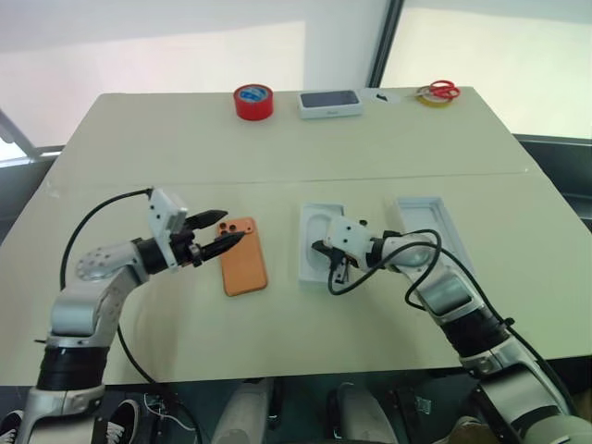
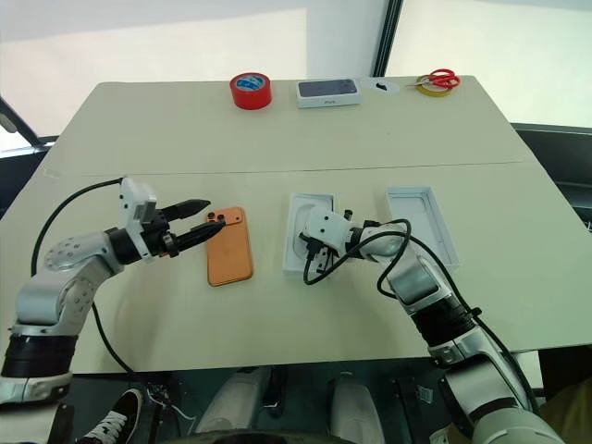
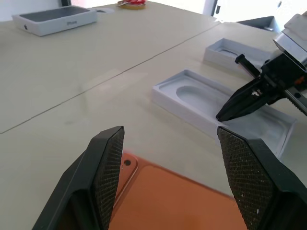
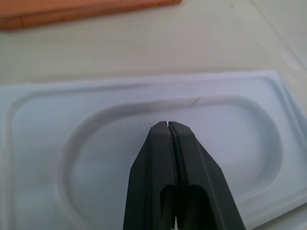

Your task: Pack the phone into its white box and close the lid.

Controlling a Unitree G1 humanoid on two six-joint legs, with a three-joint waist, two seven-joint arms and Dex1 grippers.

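Silver-grey jointed arms, white wrist housings, looping black cables, black textured two-fingered left hand [image 1: 218, 233].

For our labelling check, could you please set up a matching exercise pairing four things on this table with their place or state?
Things:
1. phone
2. red tape
3. right gripper
4. left gripper

Place or state:
A. far edge of the table
B. jaws open
C. lying flat, camera block up
D. jaws shut over the moulded insert

Pairs: 1-C, 2-A, 3-D, 4-B

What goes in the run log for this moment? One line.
left claw: open, by phone | right claw: shut, empty, over insert
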